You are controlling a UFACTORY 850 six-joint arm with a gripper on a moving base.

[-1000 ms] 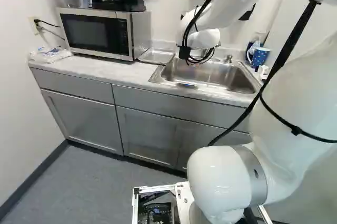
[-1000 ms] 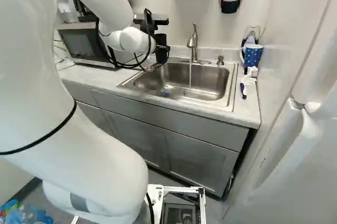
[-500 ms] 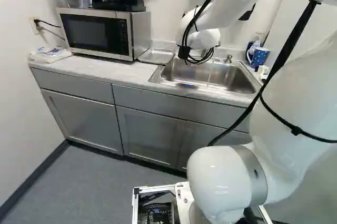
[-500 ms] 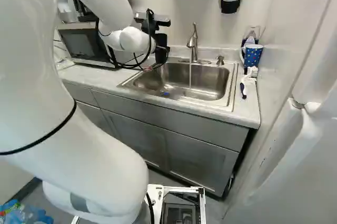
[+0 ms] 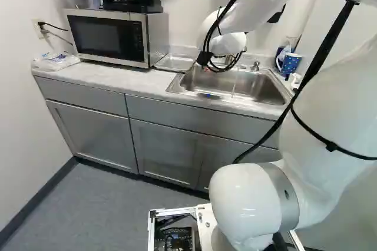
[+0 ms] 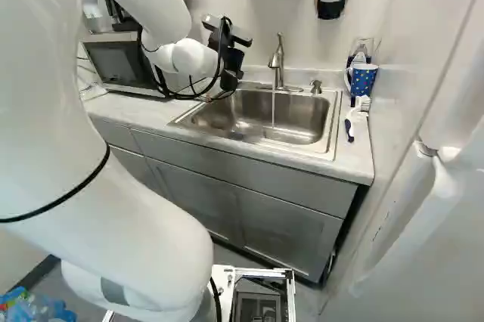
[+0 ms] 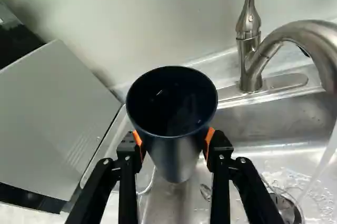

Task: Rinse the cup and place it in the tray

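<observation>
Your gripper [image 6: 231, 69] has the dark cup [image 7: 176, 153] clasped between both orange pads, by the sink [image 6: 302, 129], apart from the running water [image 6: 273, 107]. The packet [image 5: 54, 61] beside your microwave [image 5: 147, 36] bears print too small to read.

And here's the arm [image 6: 144, 224], glossy white all over, thick rounded tubes running into bulbous joints! A silver-grey band [image 5: 285, 192] rings this fat lower joint, narrow black straps [image 6: 68, 195] circle the white sections, and there are the black cables [image 5: 206, 45], looping near the wrist. On to the gripper [image 6: 229, 80]: black, angular, bright little screws [image 7: 221, 156] at its linkages, orange pads [image 7: 209, 139] flashing inside the black fingers [image 7: 220, 182]!
</observation>
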